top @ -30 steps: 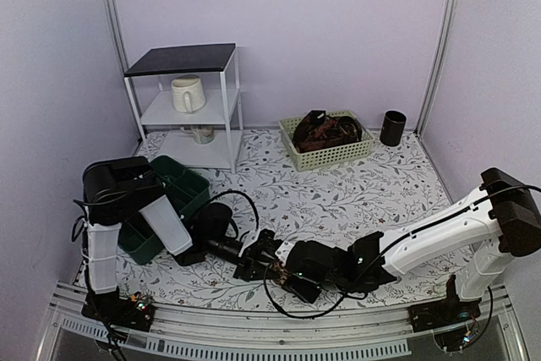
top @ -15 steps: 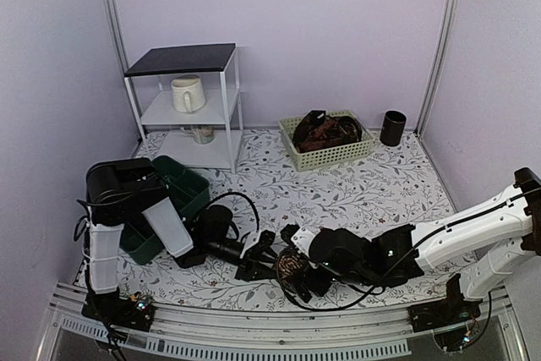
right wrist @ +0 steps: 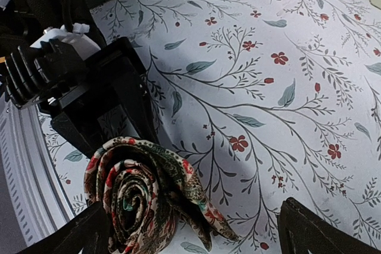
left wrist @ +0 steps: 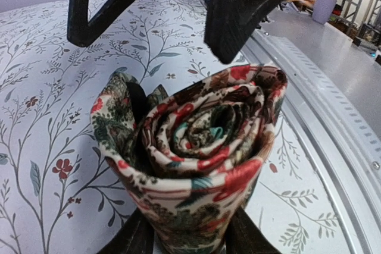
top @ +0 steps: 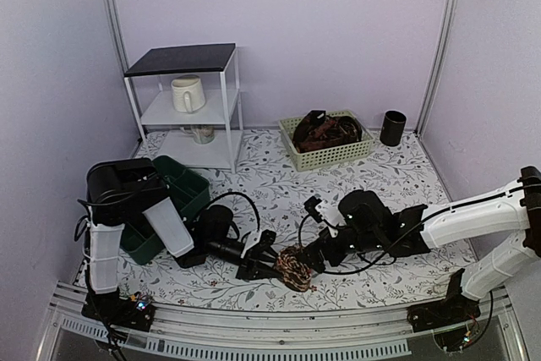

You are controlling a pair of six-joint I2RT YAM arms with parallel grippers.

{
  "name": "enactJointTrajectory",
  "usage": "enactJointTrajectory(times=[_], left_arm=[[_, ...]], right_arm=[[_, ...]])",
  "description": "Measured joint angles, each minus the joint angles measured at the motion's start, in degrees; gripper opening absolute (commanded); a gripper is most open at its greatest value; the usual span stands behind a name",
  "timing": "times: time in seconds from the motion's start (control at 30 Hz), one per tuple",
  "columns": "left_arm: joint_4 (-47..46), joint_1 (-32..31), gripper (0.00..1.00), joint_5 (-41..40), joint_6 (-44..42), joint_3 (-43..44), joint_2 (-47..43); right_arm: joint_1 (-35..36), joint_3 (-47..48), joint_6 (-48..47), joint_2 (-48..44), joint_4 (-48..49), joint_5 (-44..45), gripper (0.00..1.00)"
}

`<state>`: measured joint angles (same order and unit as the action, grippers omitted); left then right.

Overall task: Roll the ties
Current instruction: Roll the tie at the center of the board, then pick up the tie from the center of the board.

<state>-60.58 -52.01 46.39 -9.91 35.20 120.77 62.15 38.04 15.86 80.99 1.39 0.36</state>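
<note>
Rolled tie near table front edge

I count one rolled tie, one basket with a heap of ties, number unclear, one green bin, one shelf rack, one mug, one black cup, one small jar.

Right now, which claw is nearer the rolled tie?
Left. The left claw clamps the rolled tie at its base, a finger on each side. The right claw stands wide open just to the tie's right, one finger close beside it, not gripping.
</note>
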Motion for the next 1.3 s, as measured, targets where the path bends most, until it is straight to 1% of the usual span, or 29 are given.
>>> enactJointTrajectory(times=[0.07, 0.2, 0.37, 0.47, 0.57, 0.7, 0.97, 1.23, 1.3], left_arm=[[0.0, 0.0, 0.40, -0.2, 0.0, 0.0, 0.0], [0.2, 0.0, 0.40, -0.5, 0.0, 0.4, 0.2], [0.5, 0.0, 0.39, -0.7, 0.0, 0.8, 0.3], [0.9, 0.0, 0.39, -0.7, 0.0, 1.3, 0.5], [1.3, 0.0, 0.38, -0.8, 0.0, 1.6, 0.5], [1.5, 0.0, 0.38, -0.9, 0.0, 1.7, 0.5], [1.6, 0.0, 0.37, -1.3, 0.0, 1.7, 0.5], [1.4, 0.0, 0.37, -1.7, 0.2, 1.7, 0.5], [1.3, 0.0, 0.37, -1.8, 0.3, 1.7, 0.6]], right_arm=[[-1.9, -0.7, -0.4, 0.4, 1.6, -3.7, 1.00], [-3.0, -0.7, -1.4, 2.1, 3.3, -9.4, 1.00], [-3.7, 0.4, -2.3, 5.4, 3.9, -14.3, 1.00], [-4.2, 2.0, -2.7, 8.0, 3.7, -16.2, 1.00], [-4.4, 2.6, -2.9, 8.5, 3.2, -17.2, 1.00], [-4.2, 2.9, -2.6, 8.4, 2.3, -16.5, 1.00], [-0.2, 5.7, -1.1, 8.6, -3.5, -9.6, 0.99], [3.2, 7.8, -0.8, 11.9, -5.4, -4.0, 0.99], [3.6, 7.8, -0.8, 12.4, -6.0, -2.7, 0.96]])
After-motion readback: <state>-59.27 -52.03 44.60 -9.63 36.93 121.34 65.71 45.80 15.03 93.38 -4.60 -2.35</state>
